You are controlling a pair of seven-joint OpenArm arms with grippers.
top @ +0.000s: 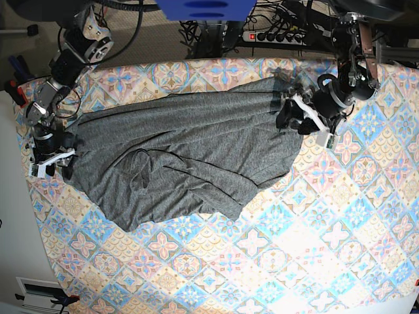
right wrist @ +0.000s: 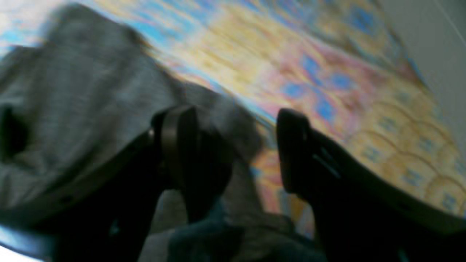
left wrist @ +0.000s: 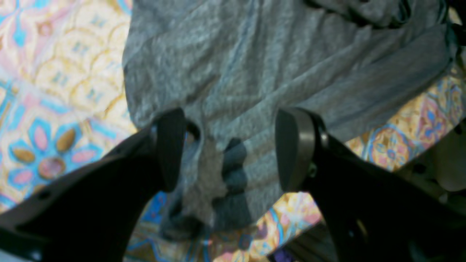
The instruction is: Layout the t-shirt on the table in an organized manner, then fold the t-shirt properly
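Left wrist view: the left gripper (left wrist: 225, 149) has its jaws wide apart, a bunched edge of the t-shirt (left wrist: 276, 62) lying between them, most cloth beyond the tips.

Right wrist view: the right gripper (right wrist: 236, 149) stands parted, shirt fabric behind and beside its one pad, patterned table (right wrist: 364, 91) past the other.

Base view: the shirt's long axis runs gripper to gripper; bare table lies nearer the camera.

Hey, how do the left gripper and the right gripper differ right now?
The left gripper has shirt fabric between its open jaws; the right gripper has its jaws open at the shirt's edge, one finger over the cloth. In the base view, the left gripper is at the t-shirt's right end, the right gripper at its left end. Both are open, gripping nothing.
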